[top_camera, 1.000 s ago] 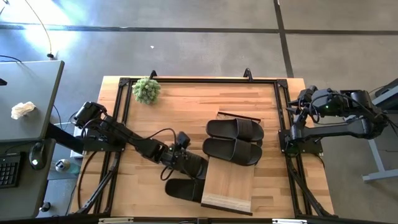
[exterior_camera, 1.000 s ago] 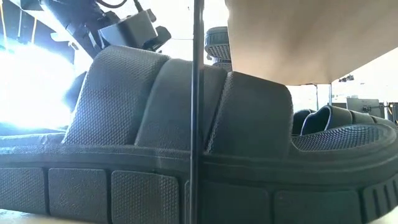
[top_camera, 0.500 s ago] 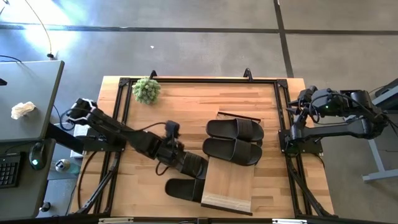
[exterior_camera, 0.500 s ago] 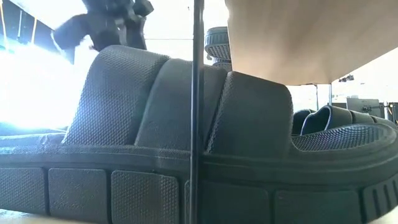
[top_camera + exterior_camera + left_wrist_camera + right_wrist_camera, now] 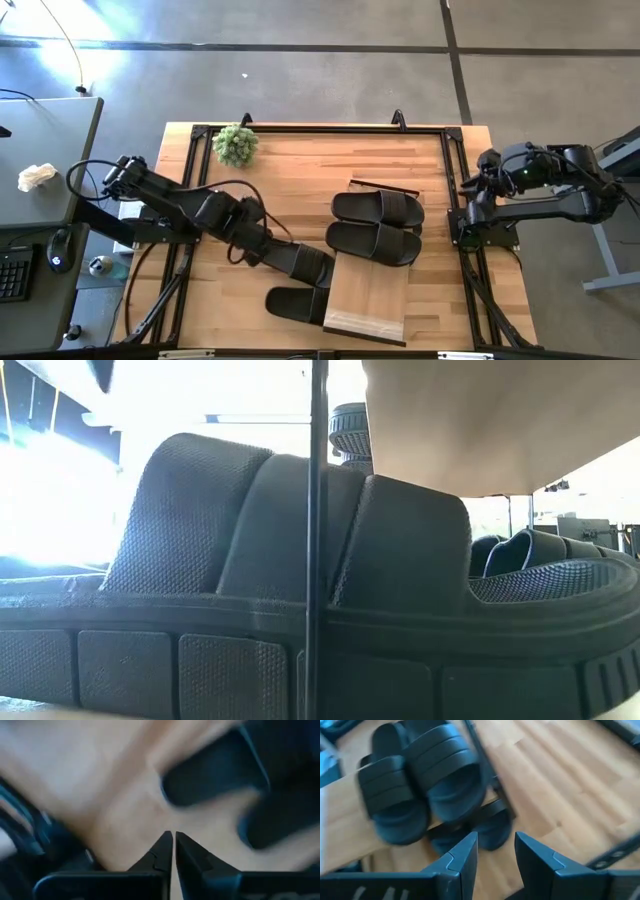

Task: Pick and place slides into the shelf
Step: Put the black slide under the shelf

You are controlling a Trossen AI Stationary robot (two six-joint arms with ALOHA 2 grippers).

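Resting atop shelf [image 5: 368, 293], two slides [image 5: 377, 228], left fingers [image 5: 161, 851] closed

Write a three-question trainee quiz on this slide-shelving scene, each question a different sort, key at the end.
1. True or false: two slides lie on top of the shelf.
2. The left hand is: A) open, B) shut and empty, C) shut on a slide.
3. Fill in: a third slide sticks out from ____ the shelf.

Key:
1. True
2. B
3. Under; it lies below the plank, on the left arm's side. The right hand waits open at the table's edge.
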